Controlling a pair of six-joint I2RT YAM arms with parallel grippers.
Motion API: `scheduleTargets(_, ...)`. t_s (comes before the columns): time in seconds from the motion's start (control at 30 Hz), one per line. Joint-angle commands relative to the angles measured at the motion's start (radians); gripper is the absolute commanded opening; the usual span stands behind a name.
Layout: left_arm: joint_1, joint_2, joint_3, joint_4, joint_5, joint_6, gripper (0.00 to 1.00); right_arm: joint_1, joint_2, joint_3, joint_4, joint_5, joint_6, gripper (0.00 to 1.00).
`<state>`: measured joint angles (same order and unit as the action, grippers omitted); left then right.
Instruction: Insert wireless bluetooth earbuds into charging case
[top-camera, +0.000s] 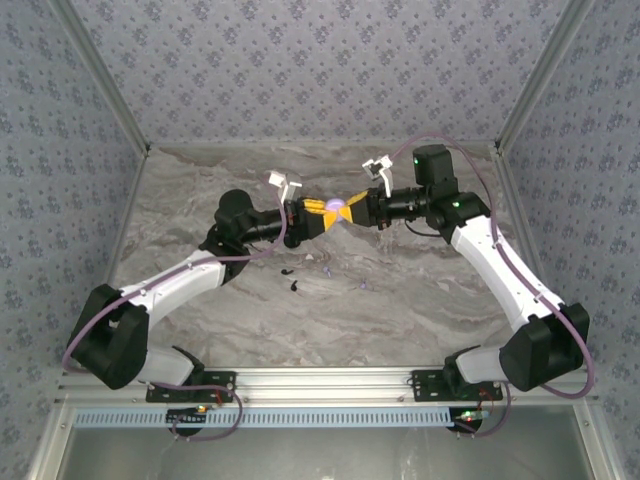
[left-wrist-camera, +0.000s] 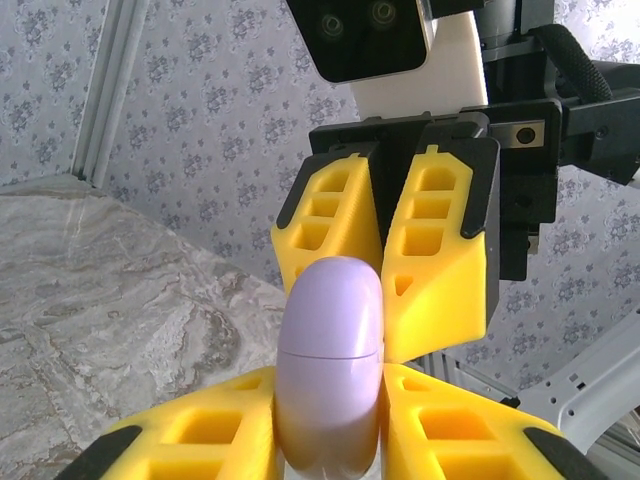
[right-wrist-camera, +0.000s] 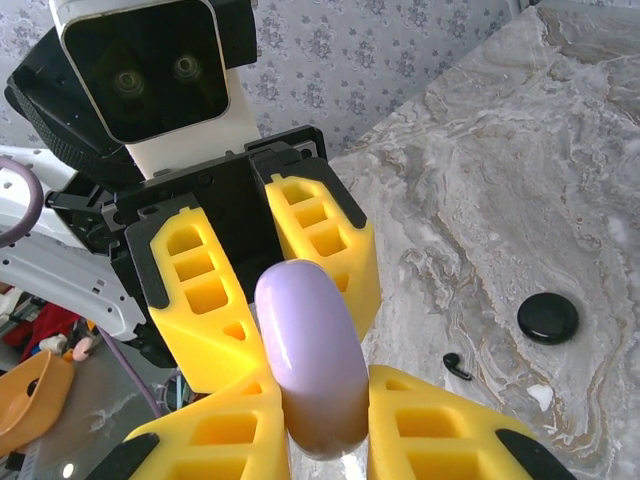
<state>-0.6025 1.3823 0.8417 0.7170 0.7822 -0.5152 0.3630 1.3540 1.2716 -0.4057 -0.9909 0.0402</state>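
Top external: above the marble table (top-camera: 200, 180), the left gripper (top-camera: 326, 211) and the right gripper (top-camera: 348, 209) met tip to tip, both clenched on a lilac pod (top-camera: 337, 210). Left wrist: the pod stood wedged between both pairs of yellow fingers (left-wrist-camera: 440, 260). Right wrist: the black charging case (right-wrist-camera: 547, 318) lay on the marble, with one earbud (right-wrist-camera: 457, 365) near it, not touching.

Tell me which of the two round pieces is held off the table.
The lilac one, clamped in the air by the left gripper and right gripper; the black round puck lies flat on the table.
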Motion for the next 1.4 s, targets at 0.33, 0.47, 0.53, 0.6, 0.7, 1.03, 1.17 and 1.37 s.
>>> scheduleTargets(0.33, -0.02, 0.014, 0.096, -0.146, 0.048, 0.081, 0.35, 0.02, 0.034, 0.088, -0.104, -0.032, -0.057, 0.16)
scheduleTargets(0.47, -0.019, 0.013, 0.096, -0.156, 0.049, 0.086, 0.34, 0.021, 0.036, 0.091, -0.115, -0.029, -0.063, 0.16)
scheduleTargets(0.53, -0.019, 0.016, 0.101, -0.165, 0.049, 0.089, 0.34, 0.021, 0.036, 0.092, -0.118, -0.028, -0.064, 0.16)
scheduleTargets(0.6, -0.021, 0.019, 0.105, -0.178, 0.05, 0.092, 0.35, 0.021, 0.035, 0.094, -0.12, -0.025, -0.065, 0.16)
scheduleTargets(0.7, -0.02, 0.023, 0.106, -0.183, 0.051, 0.092, 0.31, 0.021, 0.036, 0.096, -0.122, -0.026, -0.066, 0.16)
scheduleTargets(1.03, -0.034, -0.008, 0.06, -0.141, 0.038, 0.183, 0.13, 0.026, -0.011, 0.091, -0.143, 0.101, -0.054, 0.36)
scheduleTargets(1.17, -0.044, -0.027, 0.065, -0.198, 0.028, 0.278, 0.11, 0.031, -0.027, 0.087, -0.164, 0.14, -0.059, 0.48)
scheduleTargets(1.37, -0.061, -0.048, 0.022, -0.132, 0.017, 0.359, 0.1, 0.047, -0.036, 0.082, -0.169, 0.231, -0.053, 0.53)
